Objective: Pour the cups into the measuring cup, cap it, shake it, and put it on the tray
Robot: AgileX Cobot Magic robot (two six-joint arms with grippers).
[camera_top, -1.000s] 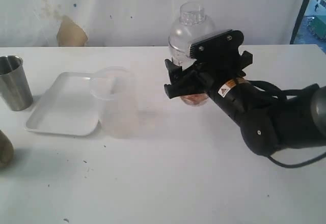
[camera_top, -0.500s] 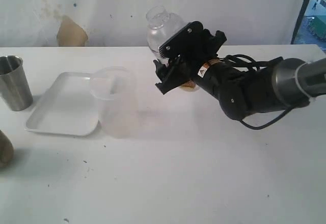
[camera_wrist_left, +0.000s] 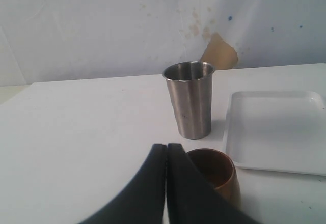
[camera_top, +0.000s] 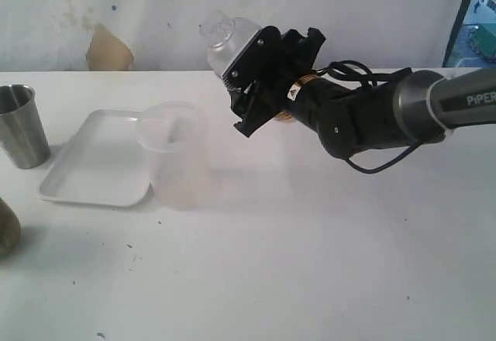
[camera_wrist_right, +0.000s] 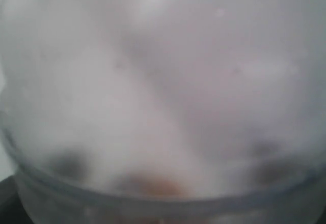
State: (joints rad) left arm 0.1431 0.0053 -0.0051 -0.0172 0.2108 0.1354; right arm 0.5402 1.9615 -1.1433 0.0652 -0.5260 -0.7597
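My right gripper (camera_top: 252, 97) is shut on the measuring cup, held above the table and tipped left, its clear domed cap (camera_top: 229, 37) pointing up-left. The gripper hides most of the cup body in the exterior view. In the right wrist view the cup wall (camera_wrist_right: 163, 102) fills the picture as a blur, with a brownish patch low down. The steel tumbler (camera_wrist_left: 189, 99) stands upright at the far left (camera_top: 17, 124). The brown cup (camera_wrist_left: 214, 170) sits just beside my left gripper (camera_wrist_left: 166, 147), which is shut and holds nothing. The white tray (camera_top: 97, 159) lies flat with nothing on it.
A frosted translucent tub (camera_top: 174, 155) stands upright at the tray's right edge, below and left of the tilted cup. The brown cup (camera_top: 6, 229) shows at the left edge of the exterior view. A white wall with a tan patch (camera_top: 107, 49) backs the table.
My right arm has swung the capped measuring cup left and up, tipping it from upright to leaning left. Tumbler, tray, tub and brown cup have not moved.
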